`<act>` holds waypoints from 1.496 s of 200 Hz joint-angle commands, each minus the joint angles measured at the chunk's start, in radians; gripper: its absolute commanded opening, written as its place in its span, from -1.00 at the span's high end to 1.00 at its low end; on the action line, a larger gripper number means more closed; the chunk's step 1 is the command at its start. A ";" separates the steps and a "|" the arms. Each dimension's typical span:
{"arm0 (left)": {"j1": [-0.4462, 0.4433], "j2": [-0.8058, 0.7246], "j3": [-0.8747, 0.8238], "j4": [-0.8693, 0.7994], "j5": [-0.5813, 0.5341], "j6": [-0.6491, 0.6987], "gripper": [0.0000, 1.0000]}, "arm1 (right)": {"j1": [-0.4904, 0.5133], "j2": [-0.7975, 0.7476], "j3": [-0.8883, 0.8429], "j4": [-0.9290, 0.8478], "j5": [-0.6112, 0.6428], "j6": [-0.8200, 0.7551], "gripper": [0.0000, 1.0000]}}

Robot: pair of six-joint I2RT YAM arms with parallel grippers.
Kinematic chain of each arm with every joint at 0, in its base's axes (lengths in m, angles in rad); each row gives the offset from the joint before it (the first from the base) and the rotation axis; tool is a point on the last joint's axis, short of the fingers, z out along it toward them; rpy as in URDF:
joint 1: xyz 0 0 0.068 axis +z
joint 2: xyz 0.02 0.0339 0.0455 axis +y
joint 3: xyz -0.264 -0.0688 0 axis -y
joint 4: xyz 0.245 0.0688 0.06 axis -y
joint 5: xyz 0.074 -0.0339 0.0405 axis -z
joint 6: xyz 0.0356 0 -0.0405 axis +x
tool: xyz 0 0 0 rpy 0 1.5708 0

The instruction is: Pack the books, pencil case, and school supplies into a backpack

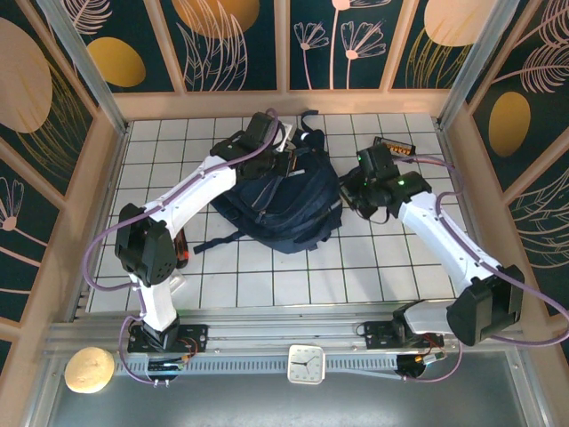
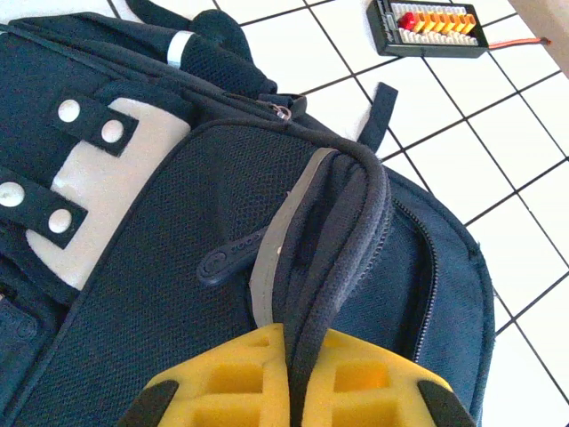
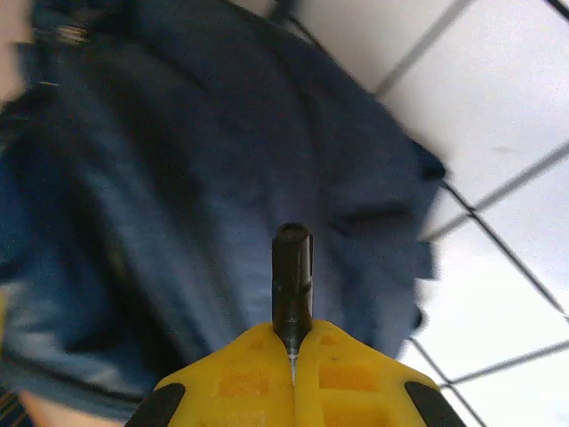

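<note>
Left gripper (image 2: 293,360) clamped on the backpack (image 2: 133,267) — right gripper (image 3: 292,345) pinching a pen (image 3: 292,267).

The navy backpack lies on the white tiled table (image 1: 249,285) between the two arms, a padded dark edge of it squeezed between the left gripper's yellow fingers. The slim dark pen sticks out past the right gripper's closed fingers, over the backpack's blurred blue fabric — touching or not, I cannot tell. A black box (image 2: 427,27) with orange lights sits just beyond the backpack.

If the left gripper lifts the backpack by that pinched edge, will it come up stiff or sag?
Probably sags: the backpack lies slumped and creased, and the edge pinched by the left gripper folds softly. Likely heavy for one pinch, given its bulk. Its mesh fabric looks grippy, so slipping seems unlikely.
</note>
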 commanded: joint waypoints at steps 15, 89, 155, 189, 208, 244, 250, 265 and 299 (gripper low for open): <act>0.008 0.002 0.104 0.027 0.034 0.002 1.00 | -0.001 0.086 0.077 0.136 -0.008 -0.023 0.90; 0.007 0.019 0.138 0.053 0.096 -0.069 1.00 | 0.064 0.354 0.246 0.289 -0.088 -0.054 0.89; 0.010 0.007 0.099 0.097 0.089 -0.121 1.00 | 0.075 0.374 0.200 0.479 -0.210 -0.061 -0.16; 0.010 0.024 0.106 0.116 0.105 -0.140 1.00 | 0.023 0.266 0.099 0.525 -0.241 -0.069 -0.18; 0.010 0.046 0.111 0.126 0.127 -0.153 1.00 | -0.009 0.177 0.050 0.532 -0.252 -0.096 -0.18; 0.006 0.092 0.111 0.172 0.227 -0.195 1.00 | -0.074 0.024 0.011 0.329 -0.185 -0.209 -0.18; 0.005 0.106 0.118 0.174 0.255 -0.197 1.00 | -0.084 0.003 -0.002 0.294 -0.175 -0.227 -0.17; 0.005 0.133 0.135 0.144 0.295 -0.201 0.41 | -0.105 -0.044 -0.046 0.226 -0.155 -0.251 -0.19; 0.013 -0.006 0.001 0.082 0.232 -0.172 -0.98 | -0.123 -0.139 -0.203 0.240 -0.207 -0.256 -0.28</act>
